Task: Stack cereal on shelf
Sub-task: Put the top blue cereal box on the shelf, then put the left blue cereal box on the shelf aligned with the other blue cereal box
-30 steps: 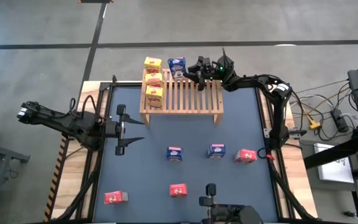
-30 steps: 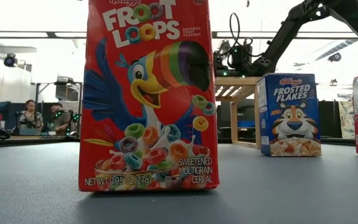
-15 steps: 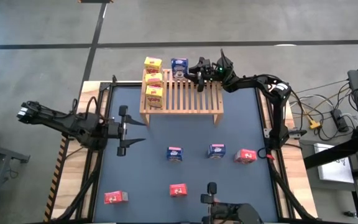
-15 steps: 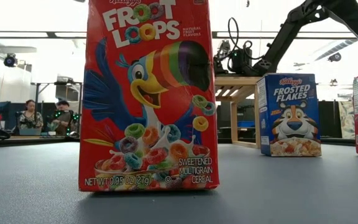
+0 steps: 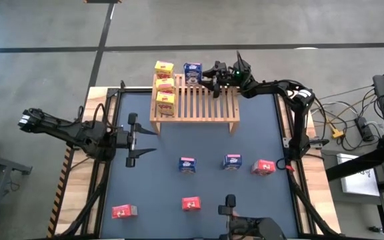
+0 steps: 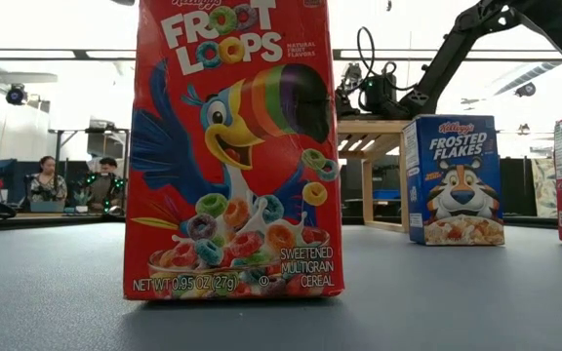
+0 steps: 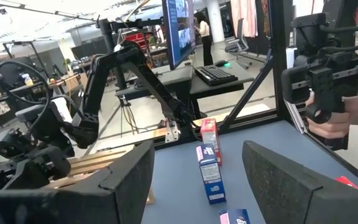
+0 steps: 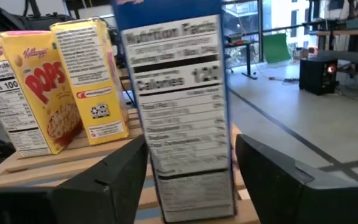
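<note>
Right claw (image 5: 207,72) positioned over the back edge of the shelf (image 5: 195,100), fingers (image 8: 98,186) spread to either side of an upright blue cereal box (image 5: 192,69) with a visible gap; nothing gripped. Box standing on end at the shelf's rear edge, long axis vertical, nutrition panel facing the right wrist camera (image 8: 179,118). Three yellow boxes (image 5: 165,85) lined up in a row along the shelf's left end, running front to back, also upright.

Left claw (image 5: 136,139) hovering over the left side of the counter (image 5: 179,187), well apart from the shelf, fingers (image 7: 129,180) wide apart and empty.

Remaining boxes standing on the counter in front of the shelf: two blue (image 5: 187,164) and (image 5: 232,161), one red (image 5: 263,167) in a row; two more red (image 5: 124,211) and (image 5: 191,204) nearer the front edge. In the low view, red box (image 6: 232,146) upright, printed front towards the camera; blue box (image 6: 454,180) likewise.
</note>
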`<state>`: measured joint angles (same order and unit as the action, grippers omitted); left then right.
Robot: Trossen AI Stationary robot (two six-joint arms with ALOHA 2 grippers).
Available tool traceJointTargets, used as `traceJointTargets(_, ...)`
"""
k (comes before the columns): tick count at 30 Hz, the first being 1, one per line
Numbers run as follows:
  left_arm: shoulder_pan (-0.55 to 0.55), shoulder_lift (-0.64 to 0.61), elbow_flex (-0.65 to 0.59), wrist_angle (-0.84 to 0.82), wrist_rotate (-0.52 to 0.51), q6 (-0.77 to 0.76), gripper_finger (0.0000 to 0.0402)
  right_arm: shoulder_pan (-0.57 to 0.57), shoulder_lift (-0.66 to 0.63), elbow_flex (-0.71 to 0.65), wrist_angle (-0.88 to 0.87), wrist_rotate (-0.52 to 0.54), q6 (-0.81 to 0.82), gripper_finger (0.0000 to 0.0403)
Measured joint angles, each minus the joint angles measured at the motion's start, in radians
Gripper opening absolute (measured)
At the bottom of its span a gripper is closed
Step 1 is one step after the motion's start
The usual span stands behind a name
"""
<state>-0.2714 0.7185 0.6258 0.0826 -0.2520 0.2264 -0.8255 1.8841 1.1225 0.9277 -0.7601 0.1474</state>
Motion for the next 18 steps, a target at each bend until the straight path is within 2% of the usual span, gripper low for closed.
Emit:
traceJointTargets(8, 0.0, 0.0, 0.0, 0.0, 0.0, 0.0, 0.0228, -0.01, -0.058, -0.008, -0.138, 0.0, -0.029, 0.0255)
traceJointTargets(18, 0.0, 0.0, 0.0, -0.001, -0.003, -0.004, 0.0228, -0.013, -0.233, -0.1, -0.195, 0.002, -0.082, 0.0255)
